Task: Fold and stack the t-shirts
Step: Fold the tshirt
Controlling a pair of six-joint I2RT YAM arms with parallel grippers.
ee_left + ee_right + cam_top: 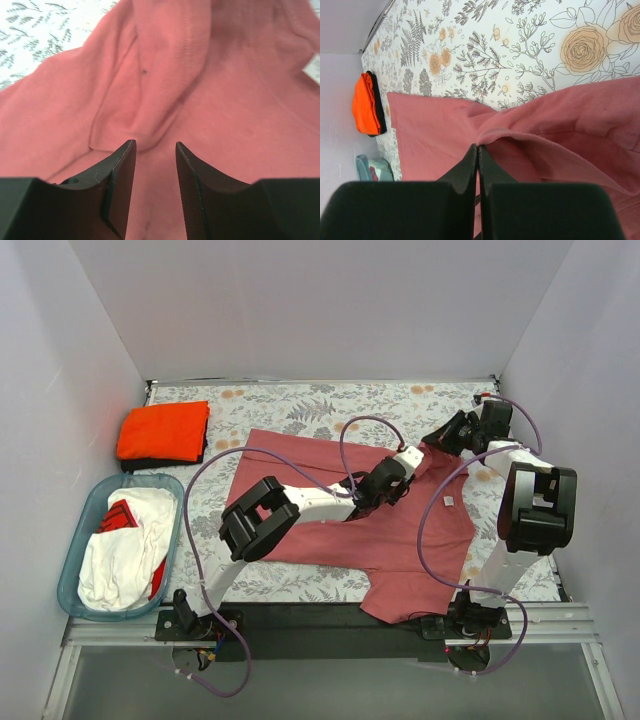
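Right gripper (479,146) pinched shut on rose-red t-shirt (400,550) edge. Left gripper (155,145) half-open over cloth ridge, holding nothing; best to seat ridge deep between jaws before closing.

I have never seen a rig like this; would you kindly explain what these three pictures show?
Two robot arms are bolted at the near edge of a floral-covered table. One picture looks down from above and behind them; the other two come from cameras on the wrists, showing dark fingers at the bottom. A rose-red t-shirt lies spread out; an orange t-shirt sits folded on a black t-shirt at far left, near a blue tub of white and red cloth. The right gripper is shut, pinching a fold of that spread shirt. The left gripper hangs open over it, holding nothing.
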